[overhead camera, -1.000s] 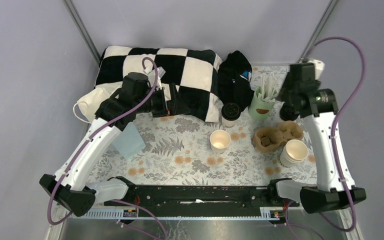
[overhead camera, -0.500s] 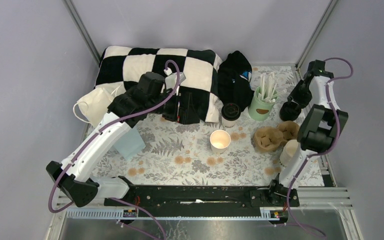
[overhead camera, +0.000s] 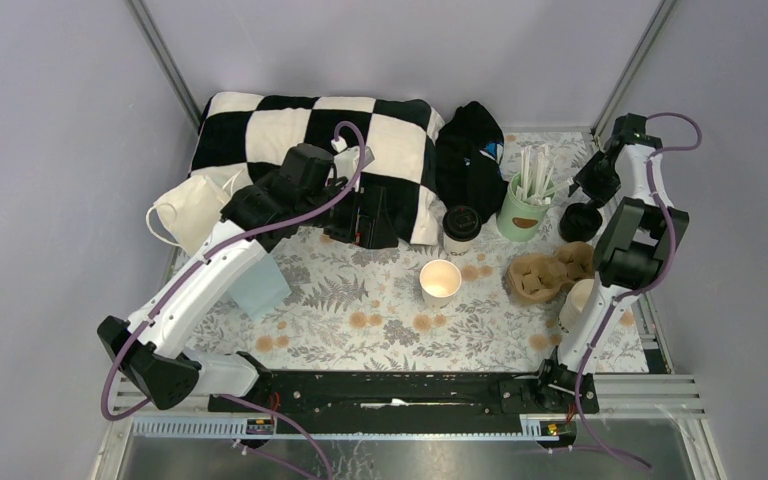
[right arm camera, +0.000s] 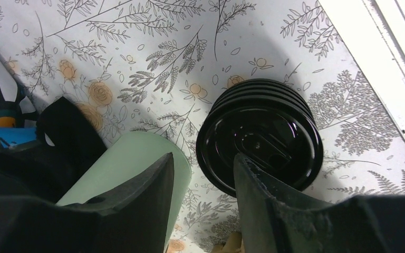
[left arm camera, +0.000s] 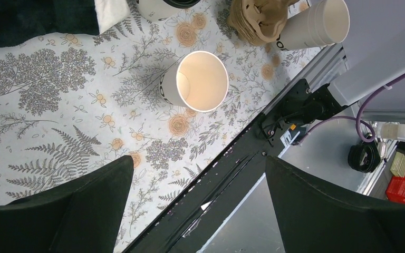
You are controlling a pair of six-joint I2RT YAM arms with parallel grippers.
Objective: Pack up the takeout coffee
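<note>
One takeout coffee [overhead camera: 461, 228], a white cup with a black lid, stands at the back centre; only part of it shows in the left wrist view [left arm camera: 161, 4]. An unlidded white cup [overhead camera: 440, 282] [left arm camera: 198, 81] stands in front of it. A stack of black lids [overhead camera: 580, 222] [right arm camera: 261, 137] sits at the back right. My right gripper [overhead camera: 580, 203] [right arm camera: 203, 158] hovers over the stack's left edge, jaws partly open, gripping nothing. My left gripper [overhead camera: 372, 217] [left arm camera: 198, 163] hangs wide open and empty, left of the lidded cup.
A mint-green cup of white sticks [overhead camera: 523, 205] [right arm camera: 132, 168] stands just left of the lids. A brown pulp carrier [overhead camera: 550, 272] [left arm camera: 258, 21] and stacked white cups [overhead camera: 582, 300] [left arm camera: 316, 23] lie front right. Checkered cloth [overhead camera: 290, 130], black bag [overhead camera: 470, 155] and a blue pouch [overhead camera: 258, 285] fill the back and left.
My right arm has folded back to the far right corner and brought its gripper down over the lid stack, jaws narrower. My left gripper has shifted right, toward the lidded cup.
</note>
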